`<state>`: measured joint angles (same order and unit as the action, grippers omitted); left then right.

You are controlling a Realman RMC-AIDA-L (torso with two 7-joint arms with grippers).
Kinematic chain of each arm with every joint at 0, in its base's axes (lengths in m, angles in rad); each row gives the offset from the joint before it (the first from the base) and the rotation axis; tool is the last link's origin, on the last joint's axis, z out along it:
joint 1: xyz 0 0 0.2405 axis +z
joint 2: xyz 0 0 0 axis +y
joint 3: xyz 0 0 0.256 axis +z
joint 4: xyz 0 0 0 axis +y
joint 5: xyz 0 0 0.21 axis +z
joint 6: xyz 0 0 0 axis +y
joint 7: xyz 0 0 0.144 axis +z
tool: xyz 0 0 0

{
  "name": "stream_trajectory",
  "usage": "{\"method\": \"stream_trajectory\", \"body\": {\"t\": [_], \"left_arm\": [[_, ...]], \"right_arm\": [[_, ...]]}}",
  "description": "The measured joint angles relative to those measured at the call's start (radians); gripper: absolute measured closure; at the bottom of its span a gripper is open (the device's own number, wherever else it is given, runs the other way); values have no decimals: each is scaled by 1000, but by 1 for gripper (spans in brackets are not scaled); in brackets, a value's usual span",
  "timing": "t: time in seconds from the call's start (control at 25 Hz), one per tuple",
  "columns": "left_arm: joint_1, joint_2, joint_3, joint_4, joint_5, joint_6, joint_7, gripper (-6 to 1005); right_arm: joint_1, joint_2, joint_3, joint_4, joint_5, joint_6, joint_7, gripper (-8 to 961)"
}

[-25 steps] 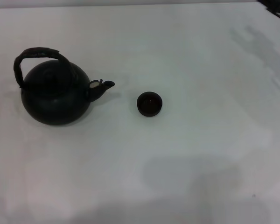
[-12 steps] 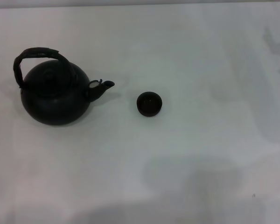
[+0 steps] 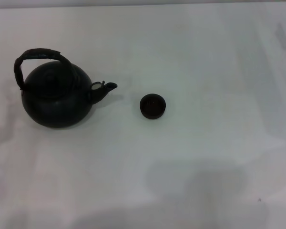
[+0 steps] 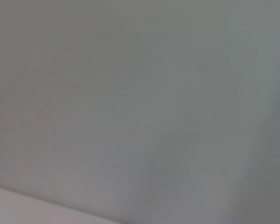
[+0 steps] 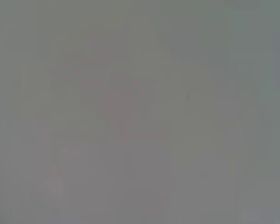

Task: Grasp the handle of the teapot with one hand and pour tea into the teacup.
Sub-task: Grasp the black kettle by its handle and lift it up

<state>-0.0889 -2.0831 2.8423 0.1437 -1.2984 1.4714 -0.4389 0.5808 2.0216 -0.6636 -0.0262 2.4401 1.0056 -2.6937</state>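
Note:
The black teapot stands upright on the white table at the left in the head view. Its dark wrapped handle arches over the lid, and its short spout points right toward the teacup. The small dark teacup stands apart from the spout, near the middle of the table. Neither gripper shows in the head view. Both wrist views show only plain grey surface.
The white table stretches all around the two objects. Soft shadows lie along its front edge and at the far right. The left wrist view shows a pale band along one edge.
The dark arm part seen at the head view's far right corner one second ago has left the picture. The teapot and teacup have not moved.

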Motion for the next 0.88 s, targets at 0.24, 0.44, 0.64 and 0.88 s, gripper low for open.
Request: {"method": "stream_trajectory", "body": {"t": [0.24, 0.44, 0.64, 0.88], "left_arm": [[-76, 4, 0, -4, 147, -22, 6, 276], [-128, 6, 0, -19, 233, -50, 10, 275], [-144, 5, -4, -27, 243, -68, 12, 276], [-142, 5, -11, -30, 238, -71, 12, 282]], "right_arm": [[-1, 0, 1, 0, 1, -5, 58, 128], [-13, -2, 3, 0, 2, -6, 87, 128], [-20, -2, 3, 0, 3, -6, 91, 128], [-22, -2, 3, 1, 4, -7, 94, 127]]}}
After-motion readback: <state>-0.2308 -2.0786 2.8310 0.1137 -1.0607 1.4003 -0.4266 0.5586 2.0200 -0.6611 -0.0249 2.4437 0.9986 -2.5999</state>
